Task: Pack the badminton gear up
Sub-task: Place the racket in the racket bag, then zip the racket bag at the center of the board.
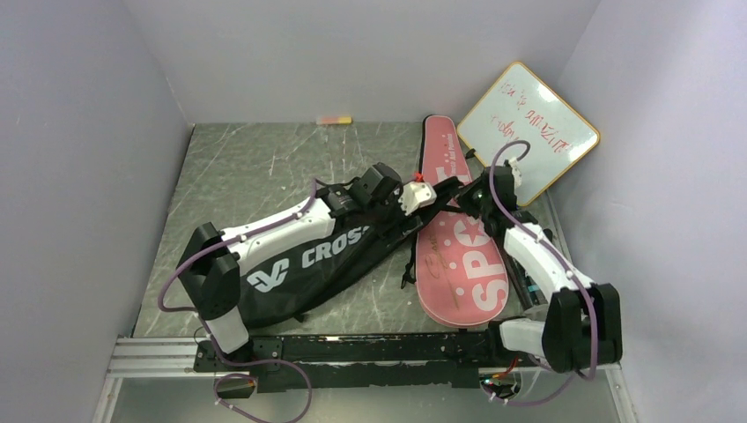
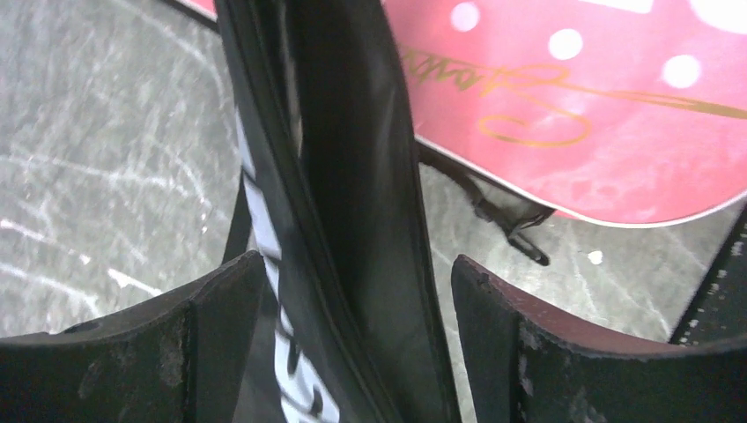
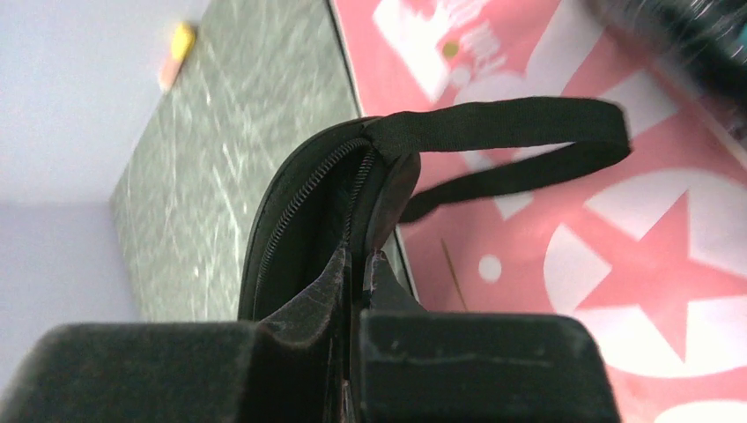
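Note:
The black "CROSSWAY" racket cover (image 1: pixel 299 260) lies slantwise from the front left to the middle. The pink "SPORT" racket cover (image 1: pixel 462 256) lies to its right. My left gripper (image 1: pixel 436 191) is open and straddles the black cover's narrow end (image 2: pixel 352 176); its left finger (image 2: pixel 211 344) touches the cover and the right finger stands apart. My right gripper (image 1: pixel 460 196) is shut on the black cover's zipped edge (image 3: pixel 299 220), just below its black loop strap (image 3: pixel 511 119). The pink cover also shows in the left wrist view (image 2: pixel 573 106) and the right wrist view (image 3: pixel 573 264). No rackets or shuttlecocks show.
A wood-framed whiteboard (image 1: pixel 527 132) with red writing leans in the back right corner. A small pink-yellow marker (image 1: pixel 335 120) lies by the back wall. Grey walls close in left, back and right. A dark narrow tube (image 1: pixel 531 286) lies under my right arm.

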Robot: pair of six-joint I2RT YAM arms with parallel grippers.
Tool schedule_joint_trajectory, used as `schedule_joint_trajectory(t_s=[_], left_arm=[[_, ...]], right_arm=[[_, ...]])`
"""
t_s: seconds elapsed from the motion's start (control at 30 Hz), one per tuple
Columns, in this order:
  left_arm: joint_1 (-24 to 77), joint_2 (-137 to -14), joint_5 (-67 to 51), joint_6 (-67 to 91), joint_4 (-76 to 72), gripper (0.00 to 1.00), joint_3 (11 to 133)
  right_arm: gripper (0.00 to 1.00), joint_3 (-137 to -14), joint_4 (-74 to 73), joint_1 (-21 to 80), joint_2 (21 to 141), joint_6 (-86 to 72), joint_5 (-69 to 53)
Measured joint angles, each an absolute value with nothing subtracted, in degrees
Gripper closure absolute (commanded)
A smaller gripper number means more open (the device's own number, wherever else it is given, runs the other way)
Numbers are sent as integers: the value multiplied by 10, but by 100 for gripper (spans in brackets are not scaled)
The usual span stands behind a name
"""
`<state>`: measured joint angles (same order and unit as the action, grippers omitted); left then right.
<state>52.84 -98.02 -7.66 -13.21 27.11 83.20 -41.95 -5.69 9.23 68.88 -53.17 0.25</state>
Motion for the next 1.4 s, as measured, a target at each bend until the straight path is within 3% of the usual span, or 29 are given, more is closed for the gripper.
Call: schedule_joint_trajectory(t_s=[0.1,0.13,0.17,0.2,0.27,0.33,0.4,0.47,0.53,0.7,0.87,1.0,1.2,1.4], left_arm=[[527,-973,-34,-123,270,17,818],[525,-969,-27,-119,272,17,815],[521,-961,-20,-111,272,18,809],[517,-948,-17,-102,272,18,802],[503,-912,-15,-78,272,18,781],[487,-868,-15,-57,269,21,754],[470,-808,-15,-29,265,25,716],[460,-751,-14,1,259,32,680],[457,-699,-13,38,253,38,641],[432,-609,-23,132,232,40,530],[417,-543,-21,199,248,48,434],[416,-499,-6,258,269,55,402],[416,-444,41,362,295,65,351],[416,-404,60,448,315,63,287]], right_arm=[[100,-467,-70,74,729,-538,41],[90,-478,-76,64,737,-542,54],[73,-484,-78,55,740,-543,65],[47,-488,-81,41,740,-545,74],[22,-489,-84,21,733,-547,83],[7,-488,-91,12,721,-544,82],[3,-479,-94,12,697,-540,68],[6,-460,-95,15,665,-535,48],[22,-440,-98,21,637,-529,25],[38,-391,-101,104,591,-497,-27],[35,-383,-101,266,600,-465,-56],[45,-363,-84,389,619,-471,-44],[69,-359,-63,534,689,-444,-11],[72,-370,-39,635,768,-413,22]])
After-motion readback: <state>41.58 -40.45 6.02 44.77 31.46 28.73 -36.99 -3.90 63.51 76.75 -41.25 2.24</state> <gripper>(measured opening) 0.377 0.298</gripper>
